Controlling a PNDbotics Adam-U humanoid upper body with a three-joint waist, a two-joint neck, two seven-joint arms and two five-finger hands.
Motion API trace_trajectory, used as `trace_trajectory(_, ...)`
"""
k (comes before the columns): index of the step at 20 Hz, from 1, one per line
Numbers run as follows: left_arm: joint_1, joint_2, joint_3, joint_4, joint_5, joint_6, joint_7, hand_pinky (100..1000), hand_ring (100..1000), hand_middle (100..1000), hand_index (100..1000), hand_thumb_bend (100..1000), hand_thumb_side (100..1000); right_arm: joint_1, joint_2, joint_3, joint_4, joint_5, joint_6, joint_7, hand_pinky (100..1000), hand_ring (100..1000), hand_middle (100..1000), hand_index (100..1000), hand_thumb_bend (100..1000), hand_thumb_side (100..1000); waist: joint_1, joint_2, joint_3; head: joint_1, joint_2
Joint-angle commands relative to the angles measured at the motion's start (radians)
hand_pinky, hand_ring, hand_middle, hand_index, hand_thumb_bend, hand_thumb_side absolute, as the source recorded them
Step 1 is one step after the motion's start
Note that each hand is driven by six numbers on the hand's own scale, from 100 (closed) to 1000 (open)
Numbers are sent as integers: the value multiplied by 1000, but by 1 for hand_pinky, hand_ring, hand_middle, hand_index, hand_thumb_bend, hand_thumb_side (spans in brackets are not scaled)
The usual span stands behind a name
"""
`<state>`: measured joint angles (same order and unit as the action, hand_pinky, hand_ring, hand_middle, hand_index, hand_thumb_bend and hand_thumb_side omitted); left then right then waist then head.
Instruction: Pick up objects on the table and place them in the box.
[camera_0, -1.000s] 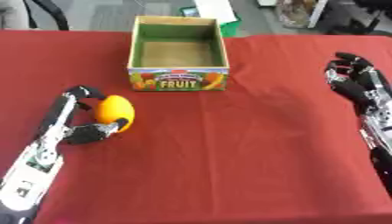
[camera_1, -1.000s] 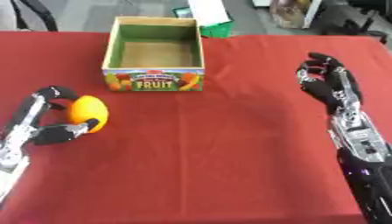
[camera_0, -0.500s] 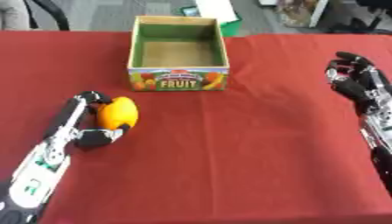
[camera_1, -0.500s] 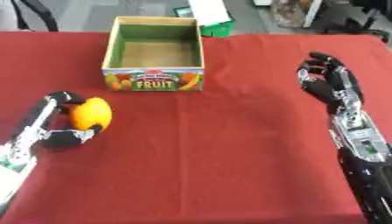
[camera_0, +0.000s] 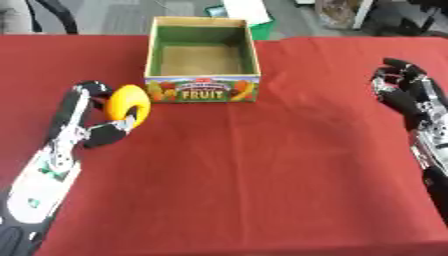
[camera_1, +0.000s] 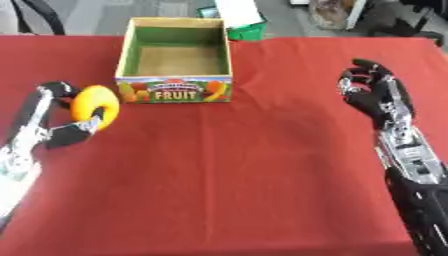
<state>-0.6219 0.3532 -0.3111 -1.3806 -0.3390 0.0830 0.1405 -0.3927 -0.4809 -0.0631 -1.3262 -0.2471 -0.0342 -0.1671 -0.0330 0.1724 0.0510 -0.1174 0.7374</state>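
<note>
Left robot hand (camera_0: 92, 117) clamped on orange (camera_0: 128, 102), frame left; box (camera_0: 201, 88) just up-right. Right robot hand (camera_1: 372, 95) relaxed apart, far right.

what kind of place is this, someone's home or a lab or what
Probably a lab or office workroom set up for robot trials, not a home. A table under a plain red cloth holds only a cardboard fruit box and one orange fruit held by the left hand; grey floor and chair legs show behind.
</note>
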Motion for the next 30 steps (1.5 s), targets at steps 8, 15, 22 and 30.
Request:
trace_trajectory(8, -189, 49, 54, 20, -11, 39, 29, 631, 693, 574, 539, 346, 100, -46, -3, 31, -20, 12, 7, 34, 649, 755, 675, 799, 100, 100, 12, -15, -89, 39, -15)
trace_trajectory(15, -274, 71, 118, 245, -56, 15, 99, 636, 702, 583, 547, 362, 100, -116, 54, 81, -38, 22, 16, 89, 650, 754, 674, 800, 100, 100, 18, 6, -245, 132, -66)
trace_trajectory(22, -339, 64, 162, 495, -166, 12, 133, 671, 775, 674, 649, 477, 100, -111, 103, 91, -47, 17, 19, 101, 649, 753, 672, 800, 100, 100, 22, 15, -328, 184, -94)
trace_trajectory(30, -366, 41, 172, 569, -343, 44, 32, 739, 840, 754, 729, 646, 129, -99, 107, 92, -40, 15, 18, 101, 649, 753, 670, 799, 100, 100, 21, 9, -334, 192, -88)
